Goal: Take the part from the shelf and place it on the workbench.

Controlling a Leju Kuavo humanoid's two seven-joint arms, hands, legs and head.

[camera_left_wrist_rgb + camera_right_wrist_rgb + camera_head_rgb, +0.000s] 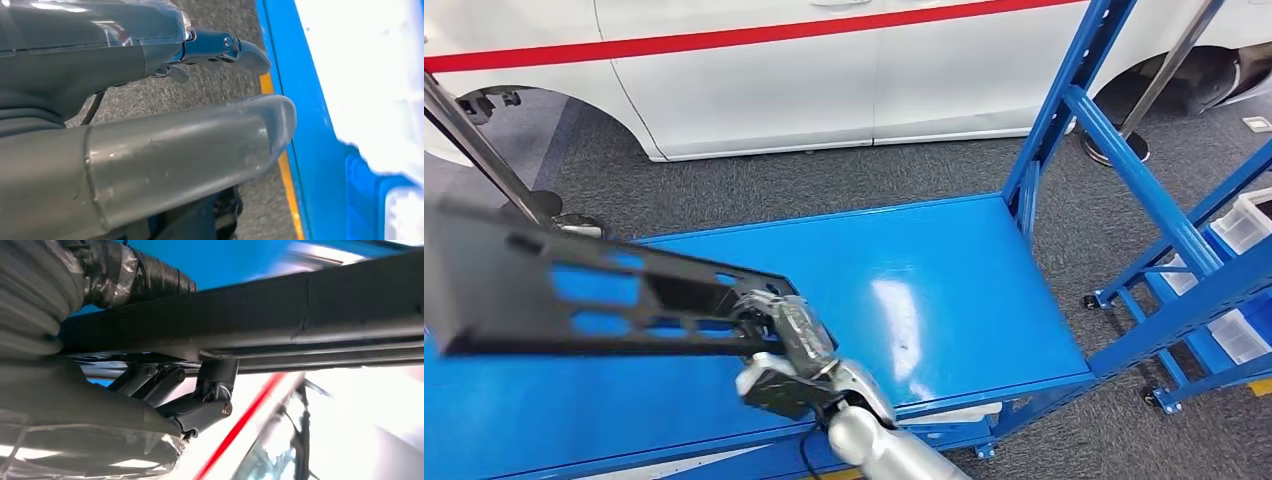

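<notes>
Here a glossy blue workbench (944, 290) stands on grey carpet (824, 180), its top catching a white glare. Behind it, the side of a white car (754, 80) with a red stripe (724, 40) runs across the room. To the right rises a blue shelf (1124, 170) on small castors, with pale bins (1249, 222) on its lower level. Two slanted metal poles on round bases stand on the carpet, one at the left (479, 150) and one at the far right (1164, 70).

The right hand (789, 350) comes up from the near edge of the bench, its silver forearm below it. It grips one end of the part (574, 290), a long, flat black frame with open slots through which the blue top shows. In the right wrist view the dark fingers (210, 390) hook over the underside rail of the part while the thumb (135, 275) lies against its other face. The part reaches out to the left over the bench; whether it touches the top I cannot tell.

In its wrist view the left hand (190, 100) holds nothing; the thick thumb and one dark finger (225, 47) point out, well apart, over carpet beside a blue edge.
</notes>
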